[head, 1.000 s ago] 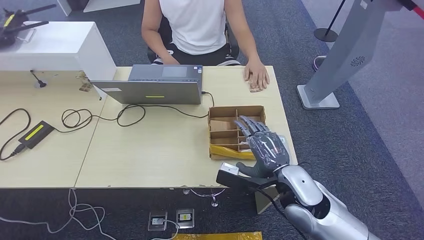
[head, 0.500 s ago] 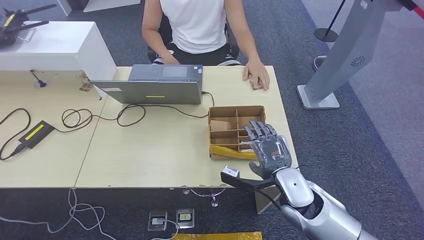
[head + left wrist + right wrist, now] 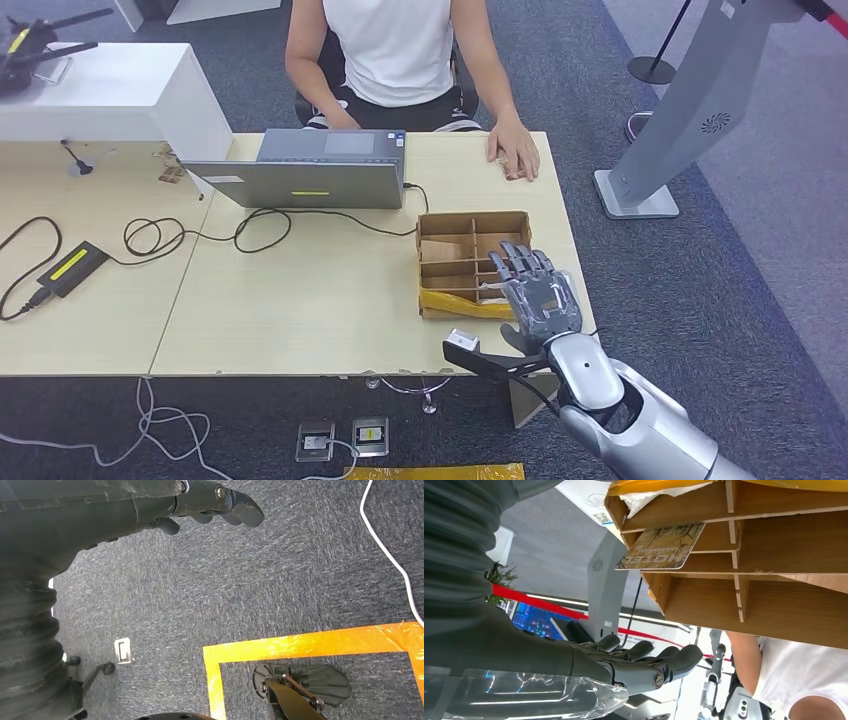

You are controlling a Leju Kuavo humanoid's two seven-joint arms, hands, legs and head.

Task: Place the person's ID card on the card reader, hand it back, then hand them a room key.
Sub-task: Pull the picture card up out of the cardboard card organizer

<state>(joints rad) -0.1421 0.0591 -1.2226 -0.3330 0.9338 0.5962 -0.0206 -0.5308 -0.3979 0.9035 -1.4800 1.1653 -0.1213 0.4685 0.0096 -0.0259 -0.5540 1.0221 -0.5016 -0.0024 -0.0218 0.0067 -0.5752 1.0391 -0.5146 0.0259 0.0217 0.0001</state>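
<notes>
Right hand (image 3: 541, 296) empty, fingers straight and apart, above the cardboard organizer's (image 3: 470, 222) near corner.

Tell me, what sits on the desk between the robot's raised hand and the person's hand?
In the head view, the cardboard divider box lies between the right hand and the person's hand; beyond the box, only bare desk.

The one readable text is the word "HOTEL", printed on a card (image 3: 659, 546) that juts from a compartment of the wooden divided box (image 3: 774, 585); the card's smaller print is illegible.
</notes>
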